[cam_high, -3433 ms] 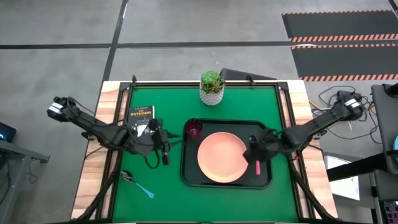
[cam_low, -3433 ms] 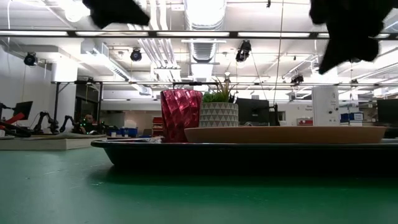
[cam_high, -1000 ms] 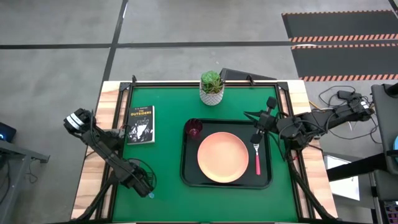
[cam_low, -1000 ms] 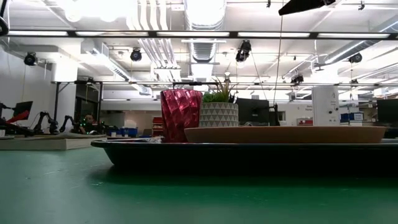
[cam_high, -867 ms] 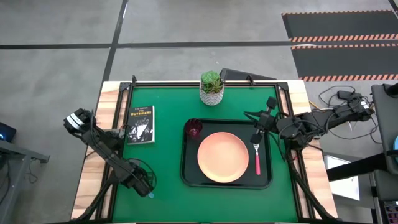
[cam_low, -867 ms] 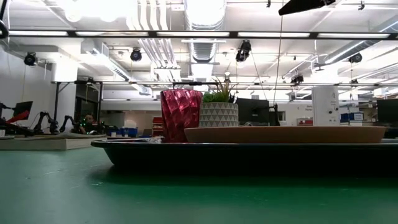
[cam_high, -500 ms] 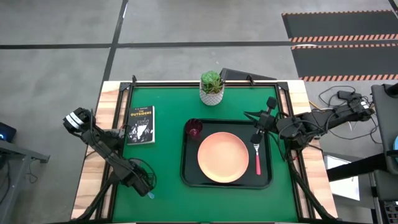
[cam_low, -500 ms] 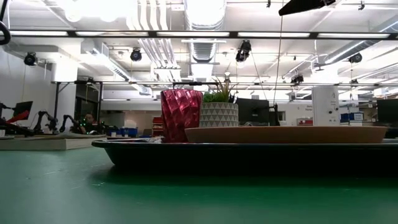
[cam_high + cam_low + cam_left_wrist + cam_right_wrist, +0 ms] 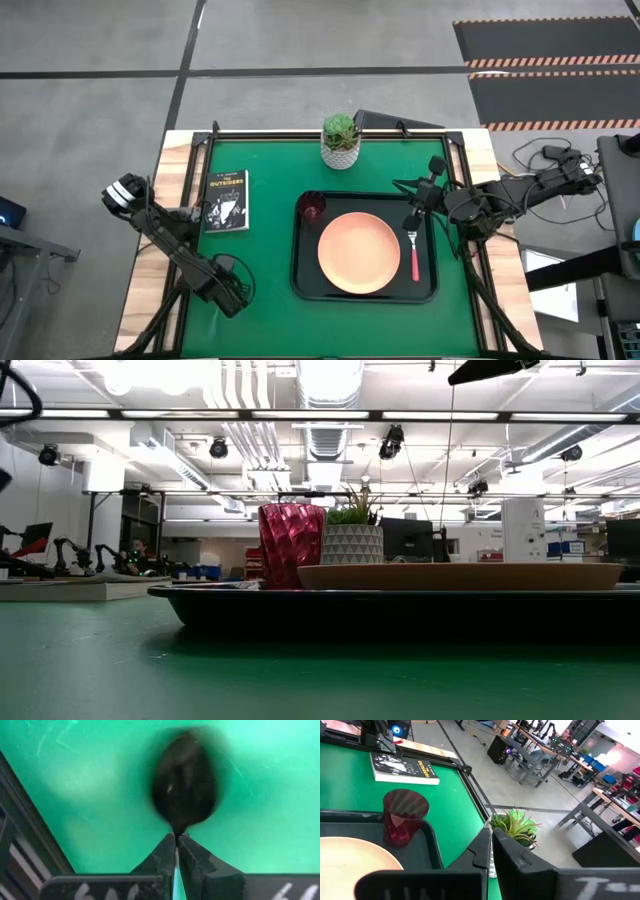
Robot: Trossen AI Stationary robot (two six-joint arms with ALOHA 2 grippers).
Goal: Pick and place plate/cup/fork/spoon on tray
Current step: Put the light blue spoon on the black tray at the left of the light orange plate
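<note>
Left hand (image 9: 176,851) clamps the light-blue-handled silver spoon (image 9: 184,782) above the green worktop (image 9: 260,300); right hand (image 9: 491,842) fingers together, empty.

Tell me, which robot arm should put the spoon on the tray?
Left. The left gripper is already pinched on the spoon handle near the table's front-left, while the right gripper waits shut beside the tray.
</note>
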